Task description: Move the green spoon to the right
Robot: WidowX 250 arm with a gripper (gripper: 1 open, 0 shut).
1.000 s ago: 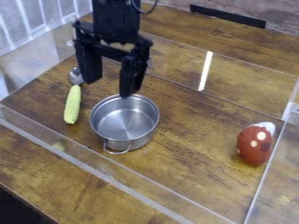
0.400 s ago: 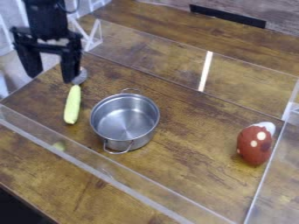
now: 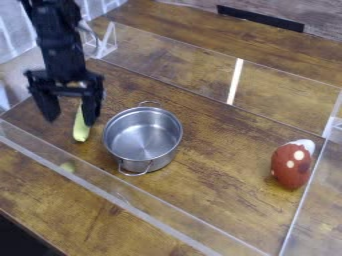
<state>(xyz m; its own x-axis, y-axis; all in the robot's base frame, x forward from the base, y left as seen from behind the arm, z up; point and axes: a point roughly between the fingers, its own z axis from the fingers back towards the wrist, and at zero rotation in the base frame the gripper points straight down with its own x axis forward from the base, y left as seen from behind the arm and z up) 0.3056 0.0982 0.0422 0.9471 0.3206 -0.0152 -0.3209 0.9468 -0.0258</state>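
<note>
While open, hand [image 3: 72,104] straddles green spoon [image 3: 82,127].

robot test bench, wooden tabletop [image 3: 201,190] fenced by clear acrylic walls [image 3: 147,215], lab-like setup

Even, moderately bright light is falling on the wooden worktop [image 3: 201,190]. A white glare streak is showing on the clear panel [image 3: 235,82] toward 12 o'clock. The steel pot [image 3: 142,137] is reflecting highlights. Overall resolution is appearing low and soft.
</note>
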